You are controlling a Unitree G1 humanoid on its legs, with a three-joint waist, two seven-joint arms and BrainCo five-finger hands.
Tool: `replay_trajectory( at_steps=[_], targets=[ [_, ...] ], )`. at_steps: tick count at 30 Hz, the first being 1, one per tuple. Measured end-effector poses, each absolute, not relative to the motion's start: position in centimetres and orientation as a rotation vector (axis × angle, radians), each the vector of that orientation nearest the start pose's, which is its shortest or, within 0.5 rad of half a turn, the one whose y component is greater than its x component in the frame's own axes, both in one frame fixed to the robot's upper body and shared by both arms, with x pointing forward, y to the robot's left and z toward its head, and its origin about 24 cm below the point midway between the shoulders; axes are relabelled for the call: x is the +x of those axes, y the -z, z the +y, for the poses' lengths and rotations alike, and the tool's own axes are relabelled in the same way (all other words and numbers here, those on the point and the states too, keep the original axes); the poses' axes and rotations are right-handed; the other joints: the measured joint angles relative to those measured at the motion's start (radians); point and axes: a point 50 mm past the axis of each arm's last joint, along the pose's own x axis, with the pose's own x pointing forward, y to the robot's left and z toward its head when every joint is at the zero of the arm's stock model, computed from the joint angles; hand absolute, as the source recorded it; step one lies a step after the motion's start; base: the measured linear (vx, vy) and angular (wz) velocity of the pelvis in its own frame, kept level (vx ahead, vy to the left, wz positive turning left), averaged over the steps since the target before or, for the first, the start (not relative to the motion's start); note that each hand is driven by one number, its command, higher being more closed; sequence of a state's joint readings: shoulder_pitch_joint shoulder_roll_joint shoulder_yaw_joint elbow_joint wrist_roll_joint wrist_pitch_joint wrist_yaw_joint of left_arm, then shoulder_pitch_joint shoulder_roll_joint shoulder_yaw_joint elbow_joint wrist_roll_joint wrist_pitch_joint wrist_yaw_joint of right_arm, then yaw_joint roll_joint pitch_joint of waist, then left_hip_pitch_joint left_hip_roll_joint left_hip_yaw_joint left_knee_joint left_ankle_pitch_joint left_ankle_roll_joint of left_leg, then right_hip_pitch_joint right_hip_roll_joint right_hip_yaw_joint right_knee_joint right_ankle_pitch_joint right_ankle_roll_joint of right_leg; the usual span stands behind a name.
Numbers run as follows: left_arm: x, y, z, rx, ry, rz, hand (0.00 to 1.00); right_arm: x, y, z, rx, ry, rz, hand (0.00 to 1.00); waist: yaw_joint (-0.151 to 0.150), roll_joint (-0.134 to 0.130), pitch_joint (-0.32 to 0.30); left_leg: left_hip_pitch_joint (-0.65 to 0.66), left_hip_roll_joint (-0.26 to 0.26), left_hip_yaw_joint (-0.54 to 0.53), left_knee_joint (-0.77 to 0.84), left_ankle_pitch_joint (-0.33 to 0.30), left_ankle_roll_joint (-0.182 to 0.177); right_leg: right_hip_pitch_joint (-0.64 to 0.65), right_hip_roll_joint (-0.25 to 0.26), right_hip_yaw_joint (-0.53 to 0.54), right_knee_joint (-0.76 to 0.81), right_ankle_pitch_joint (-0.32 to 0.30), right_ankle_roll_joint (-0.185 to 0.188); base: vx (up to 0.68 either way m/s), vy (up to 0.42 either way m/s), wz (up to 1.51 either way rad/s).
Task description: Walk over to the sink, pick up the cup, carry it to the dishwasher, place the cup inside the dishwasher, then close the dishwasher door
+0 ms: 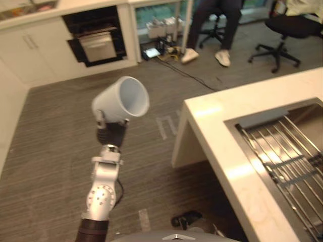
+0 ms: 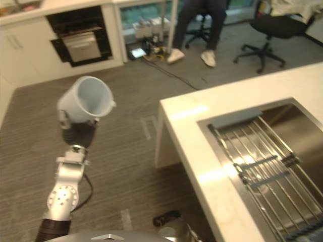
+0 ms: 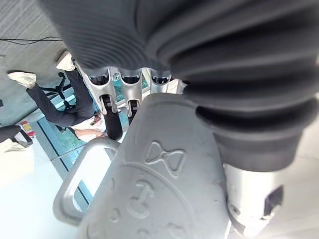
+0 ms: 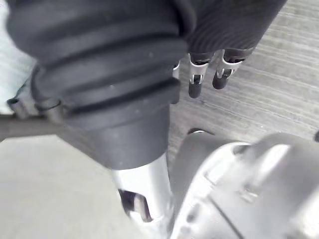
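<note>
Carrying stage, by the look of it: holding a white handled plastic cup (image 1: 121, 101) aloft in the left hand (image 1: 112, 132), with silver dark-tipped fingers (image 3: 113, 117) curled round its body, mouth tipped sideways, well above the grey striped carpet floor (image 1: 55, 151). Clear of the stainless steel sink (image 1: 308, 112) sunk in the pale stone surface (image 1: 222, 108) off to the right (so pickup judged done). Well apart yet from the black open dishwasher (image 1: 96, 40) set in the cream cabinets (image 1: 30, 50) across the room. Hanging low and idle, the right hand (image 4: 199, 79), loose and gripping nothing. Left to do: crossing the carpet, setting the cup inside, shutting the dishwasher. Worth minding a seated person (image 1: 222, 15) beyond.
</note>
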State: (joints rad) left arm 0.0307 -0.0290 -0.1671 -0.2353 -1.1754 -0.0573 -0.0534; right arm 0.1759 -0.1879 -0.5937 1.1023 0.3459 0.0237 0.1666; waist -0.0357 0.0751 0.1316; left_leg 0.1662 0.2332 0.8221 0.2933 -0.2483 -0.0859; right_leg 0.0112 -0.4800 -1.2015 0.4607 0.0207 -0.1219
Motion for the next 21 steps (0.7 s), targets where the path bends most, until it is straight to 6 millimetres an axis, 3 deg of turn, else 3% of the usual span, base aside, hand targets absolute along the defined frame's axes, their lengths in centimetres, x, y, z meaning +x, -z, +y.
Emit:
replay_trajectory(
  at_steps=[1, 2, 3, 4, 6, 7, 8, 9, 13, 17, 20, 21],
  targets=[
    [24.3, -9.5, 10.6, -1.225, 0.291, -0.178, 1.0, 1.9, 15.2, -28.2, 0.507, 0.75, 1.015, 0.0, -0.003, 0.002, -0.016, -0.044, -0.019, -0.094, -0.003, 0.008, 0.038, -0.038, 0.009, 0.204, -0.022, 0.054, -0.002, -0.23, 0.258, 1.96],
    [24.3, -9.3, 10.6, -1.207, 0.299, -0.182, 1.0, 1.6, 15.3, -27.6, 0.516, 0.74, 1.014, 0.0, -0.006, 0.006, -0.028, -0.1, -0.025, -0.192, -0.001, 0.016, 0.065, -0.087, 0.1, 0.502, -0.088, -0.044, 0.11, -0.2, 0.187, 2.13],
    [24.4, -9.1, 10.7, -1.199, 0.293, -0.184, 1.0, 1.7, 15.5, -26.9, 0.534, 0.72, 1.015, 0.0, -0.008, -0.003, -0.028, -0.122, -0.027, -0.239, -0.001, 0.026, 0.079, -0.093, 0.166, 0.639, -0.124, -0.095, 0.147, -0.16, 0.025, 2.75],
    [24.9, -7.6, 10.6, -1.182, 0.281, -0.146, 1.0, 2.0, 16.0, -25.2, 0.565, 0.663, 1.029, 0.0, -0.008, -0.024, 0.002, -0.159, -0.052, -0.375, -0.022, 0.06, 0.099, -0.098, 0.326, 0.948, -0.157, -0.167, 0.166, -0.09, -0.028, 2.31],
    [25.0, -6.5, 10.5, -1.166, 0.268, -0.098, 1.0, 2.1, 16.2, -24.5, 0.575, 0.646, 1.028, 0.0, -0.015, -0.049, 0.01, -0.167, -0.085, -0.455, -0.044, 0.077, 0.098, -0.1, 0.383, 1.058, -0.16, -0.177, 0.172, -0.07, -0.004, 2.0],
    [24.8, -5.9, 10.4, -1.153, 0.271, -0.069, 1.0, 2.3, 16.1, -24.1, 0.573, 0.625, 1.011, 0.0, -0.015, -0.065, 0.014, -0.168, -0.125, -0.522, -0.06, 0.087, 0.092, -0.094, 0.405, 1.13, -0.183, -0.167, 0.174, -0.09, -0.021, 1.78],
    [24.6, -5.9, 10.3, -1.143, 0.288, -0.072, 1.0, 2.7, 16.1, -23.8, 0.576, 0.597, 0.989, 0.0, -0.012, -0.109, 0.006, -0.166, -0.166, -0.568, -0.067, 0.084, 0.082, -0.079, 0.409, 1.193, -0.226, -0.111, 0.163, -0.12, -0.06, 1.72],
    [24.6, -5.9, 10.1, -1.145, 0.296, -0.071, 1.0, 3.0, 16.0, -24.0, 0.555, 0.573, 0.981, 0.0, -0.014, -0.111, 0.0, -0.166, -0.178, -0.607, -0.067, 0.077, 0.074, -0.069, 0.404, 1.186, -0.223, -0.107, 0.177, -0.09, -0.08, 1.12],
    [24.2, -7.6, 9.0, -1.147, 0.391, -0.108, 1.0, 4.7, 15.6, -24.1, 0.521, 0.526, 0.92, 0.0, 0.009, -0.089, -0.025, -0.167, -0.178, -0.669, -0.116, 0.108, 0.046, -0.017, 0.403, 1.103, -0.294, -0.099, 0.169, 0.09, -0.028, 0.67],
    [24.1, -8.4, 8.5, -1.151, 0.428, -0.106, 1.0, 6.8, 15.7, -22.7, 0.519, 0.446, 0.936, 0.0, 0.027, -0.085, -0.03, -0.08, -0.187, -0.701, -0.196, 0.144, 0.061, 0.072, 0.403, 1.07, -0.335, -0.092, 0.176, 0.12, 0.019, 0.26],
    [23.8, -7.7, 9.2, -1.129, 0.389, -0.075, 1.0, 8.1, 15.7, -22.0, 0.499, 0.383, 0.934, 0.0, 0.029, -0.093, -0.047, -0.037, -0.195, -0.702, -0.248, 0.168, 0.068, 0.095, 0.399, 1.081, -0.348, -0.085, 0.187, 0.04, 0.052, 0.03],
    [22.8, -6.5, 11.1, -1.101, 0.31, -0.043, 1.0, 8.3, 16.3, -19.0, 0.465, 0.22, 1.044, 0.0, -0.017, -0.143, -0.054, 0.023, -0.276, -0.736, -0.38, 0.258, 0.098, 0.167, 0.348, 1.051, -0.469, -0.037, 0.22, 0.0, 0.0, 0.0]
  ],
)
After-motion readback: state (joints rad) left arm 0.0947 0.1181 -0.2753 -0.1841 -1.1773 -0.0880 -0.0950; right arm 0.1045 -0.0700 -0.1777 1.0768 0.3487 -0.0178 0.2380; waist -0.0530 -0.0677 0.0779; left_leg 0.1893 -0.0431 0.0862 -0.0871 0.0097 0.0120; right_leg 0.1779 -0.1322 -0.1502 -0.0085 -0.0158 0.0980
